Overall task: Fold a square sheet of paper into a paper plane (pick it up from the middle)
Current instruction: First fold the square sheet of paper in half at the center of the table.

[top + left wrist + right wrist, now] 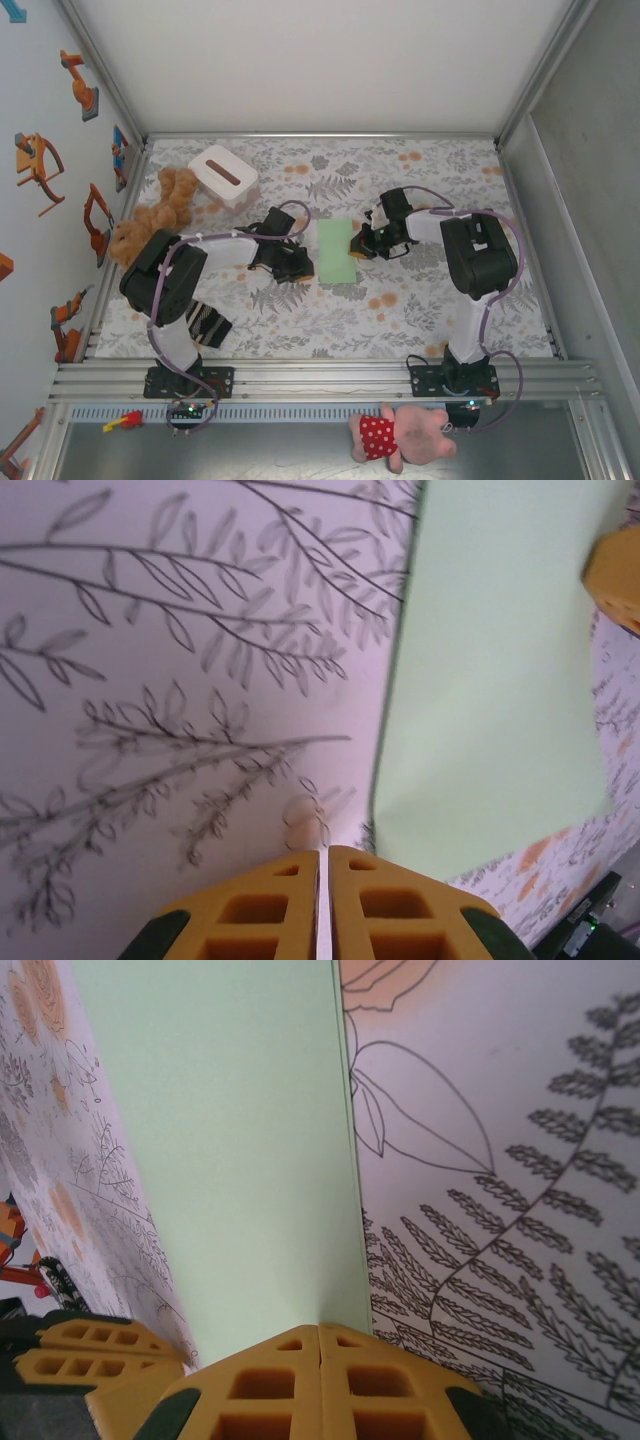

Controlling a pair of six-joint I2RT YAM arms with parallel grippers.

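Observation:
The pale green paper [337,252] lies flat on the patterned tablecloth as a narrow rectangle, narrower than a square, its long sides running away from the arms. My left gripper [303,262] is slightly open, and its tips [327,852] rest on the cloth just left of the paper [495,680], close to its near left corner. My right gripper [358,245] is shut. Its tips [320,1326] press down on the paper [230,1150] close to the right edge. No pointed paper plane is in view.
A white box with a dark slot [222,175] stands at the back left, beside a brown teddy bear [150,215]. A striped dark cloth [208,325] lies by the left arm's base. A pink plush [400,435] lies beyond the table's front rail.

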